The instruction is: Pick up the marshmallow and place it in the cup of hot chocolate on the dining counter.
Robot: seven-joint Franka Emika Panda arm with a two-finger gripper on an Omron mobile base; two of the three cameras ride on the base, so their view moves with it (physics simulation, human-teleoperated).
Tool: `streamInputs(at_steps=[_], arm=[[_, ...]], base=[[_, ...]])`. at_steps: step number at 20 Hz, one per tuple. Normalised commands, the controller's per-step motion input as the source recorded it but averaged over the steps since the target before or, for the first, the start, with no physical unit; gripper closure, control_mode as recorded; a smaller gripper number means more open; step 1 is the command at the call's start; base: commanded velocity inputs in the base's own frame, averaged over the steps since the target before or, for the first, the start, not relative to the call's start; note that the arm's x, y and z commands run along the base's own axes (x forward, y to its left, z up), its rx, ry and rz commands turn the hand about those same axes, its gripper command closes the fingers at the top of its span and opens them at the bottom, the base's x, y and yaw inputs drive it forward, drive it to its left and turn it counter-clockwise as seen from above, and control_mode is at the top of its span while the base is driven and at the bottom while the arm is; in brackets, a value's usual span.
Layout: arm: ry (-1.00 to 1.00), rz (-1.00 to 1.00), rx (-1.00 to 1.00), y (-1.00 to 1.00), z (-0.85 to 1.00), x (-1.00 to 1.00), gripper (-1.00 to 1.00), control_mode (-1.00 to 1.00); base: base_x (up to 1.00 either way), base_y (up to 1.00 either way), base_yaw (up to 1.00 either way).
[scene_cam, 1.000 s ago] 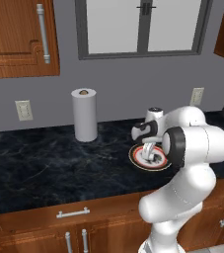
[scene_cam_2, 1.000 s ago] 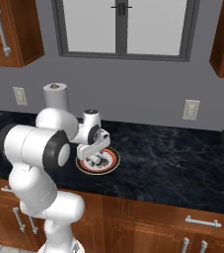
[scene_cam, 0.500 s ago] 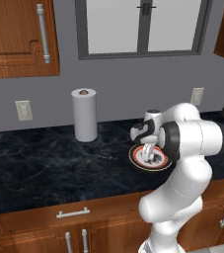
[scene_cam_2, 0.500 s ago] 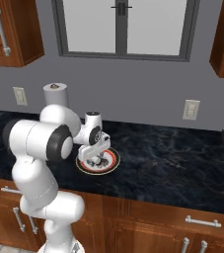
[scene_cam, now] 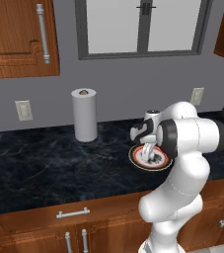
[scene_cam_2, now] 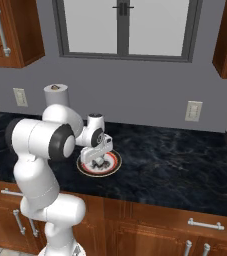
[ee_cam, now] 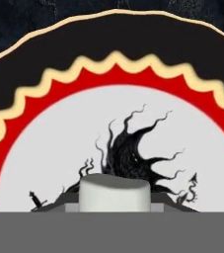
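The gripper (scene_cam_2: 99,161) is lowered onto the plate (scene_cam_2: 113,166) with its jaws drawn in against the marshmallow (ee_cam: 114,193), which is seen in the hand view at the bottom edge, between the fingertips. The marshmallow is judged to be clamped, though the contact of the pads themselves is hidden by the grey band. It sits at the middle of the plate, over the dark drawing on the white centre, and whether it has been raised off the surface cannot be told.

The marshmallow is taken to be very light and soft; it would be squashed by a hard squeeze and could be squeezed out of a shallow one. A hold across its round side, at mid height, is judged best, with only gentle pressure.

The plate, rimmed in red and black (scene_cam: 136,159), lies on a dark marbled counter (scene_cam: 44,168) before a window. A paper-towel roll (scene_cam: 84,114) stands well apart from the plate, on the left in the left base view, near the wall.
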Motion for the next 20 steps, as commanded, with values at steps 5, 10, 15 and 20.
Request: streamInputs(at_steps=[5,10,15,20], arm=[[0.00,0.00,0.00,0.00,-0.06,-0.04,1.00,-1.00],[-0.04,0.00,0.00,0.00,0.27,-0.23,1.00,-1.00],[-0.29,0.00,0.04,0.01,0.96,-0.54,1.00,-1.00],[-0.43,0.00,0.16,0.19,0.97,-0.51,1.00,-1.00]], base=[[0.00,0.00,0.00],[0.00,0.00,0.00],[0.00,0.00,0.00],[0.00,0.00,0.00]])
